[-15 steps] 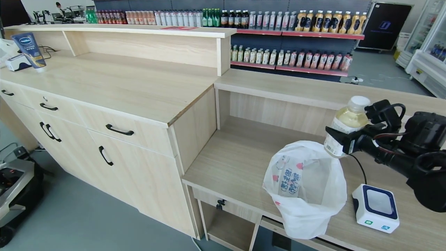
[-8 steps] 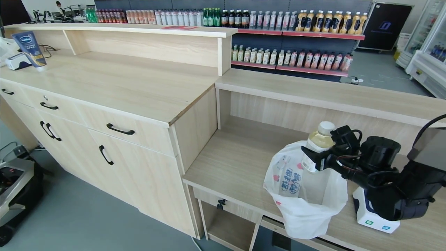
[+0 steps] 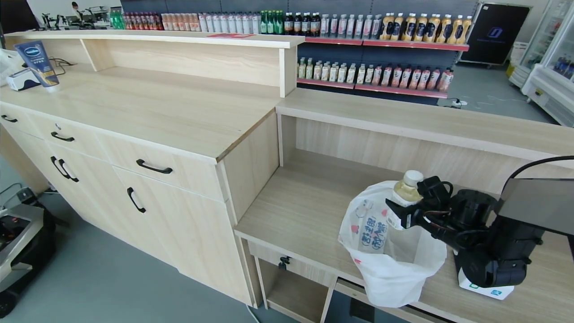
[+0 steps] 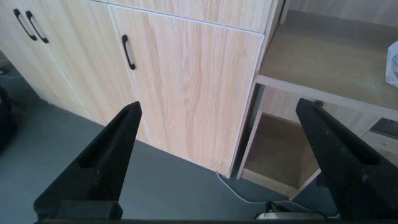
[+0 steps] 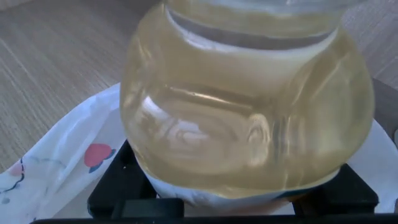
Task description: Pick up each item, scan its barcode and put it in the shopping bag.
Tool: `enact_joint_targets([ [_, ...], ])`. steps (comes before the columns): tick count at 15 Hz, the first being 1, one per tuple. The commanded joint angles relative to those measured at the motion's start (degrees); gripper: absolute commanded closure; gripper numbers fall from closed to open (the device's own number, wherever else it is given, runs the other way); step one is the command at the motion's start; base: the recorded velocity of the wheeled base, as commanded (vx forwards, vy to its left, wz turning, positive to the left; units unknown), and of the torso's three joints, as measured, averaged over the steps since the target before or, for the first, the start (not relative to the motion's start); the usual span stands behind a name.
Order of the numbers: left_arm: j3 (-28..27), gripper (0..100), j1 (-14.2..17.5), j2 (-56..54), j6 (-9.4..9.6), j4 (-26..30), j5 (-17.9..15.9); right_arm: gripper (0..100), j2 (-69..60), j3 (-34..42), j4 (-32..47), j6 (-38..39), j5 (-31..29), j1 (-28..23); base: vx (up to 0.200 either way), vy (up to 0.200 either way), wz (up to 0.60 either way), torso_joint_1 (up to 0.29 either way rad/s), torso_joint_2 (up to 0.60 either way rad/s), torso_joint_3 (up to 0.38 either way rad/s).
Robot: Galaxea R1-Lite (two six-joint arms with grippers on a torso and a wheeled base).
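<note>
- Currently, the right gripper [image 3: 410, 204] is clamped on the bottle [image 3: 406, 194], one finger on either side at label height.
- Bottle: pale yellow liquid, white cap, close to upright. Its lower part is down inside the open mouth of the shopping bag [image 3: 385, 269], with the neck and cap above the rim. Cannot tell whether its base rests on anything.
- Right arm pose: it comes in from the robot's right, with the forearm roughly level over the lower counter [image 3: 305, 202] and the wrist turned toward the bag. The fingers lie roughly horizontal.
- The right wrist view shows the bottle's rounded shoulder close up, with the dark fingers under it and the bag's white film, printed with a red heart, beside them.
- Bag: white, thin plastic, standing open near the front edge of the lower counter.
- Scanner [image 3: 486, 290]: white, just beside the bag on the robot's right and partly hidden under the arm.
- Left gripper [image 4: 219, 109]: fingers spread wide with nothing between them.
- Left arm pose: it is held low in front of the cabinet door [image 4: 193, 68], above the grey floor and well apart from the bag.
- A blue tube [image 3: 38, 63] stands on the upper counter, far to the left.
</note>
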Motion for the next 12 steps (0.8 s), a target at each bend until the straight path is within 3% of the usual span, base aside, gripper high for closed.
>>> enact_joint_targets([
  [1,0.0,0,0.04,-0.02,-0.02,-0.01,0.04,100,2.88,-1.77,0.12,0.25,0.04,-0.21,0.0,0.0,0.0,0.0,0.0,0.0],
  [8,0.0,0,0.13,-0.02,0.07,-0.01,0.04,100,7.98,-9.15,0.39,0.07,0.13,0.66,0.0,0.0,0.0,0.0,0.0,0.0],
  [12,0.0,0,0.04,-0.02,0.07,-0.01,-0.05,100,10.53,-9.24,-0.23,-0.99,0.13,0.75,0.0,0.0,0.0,0.0,0.0,0.0],
])
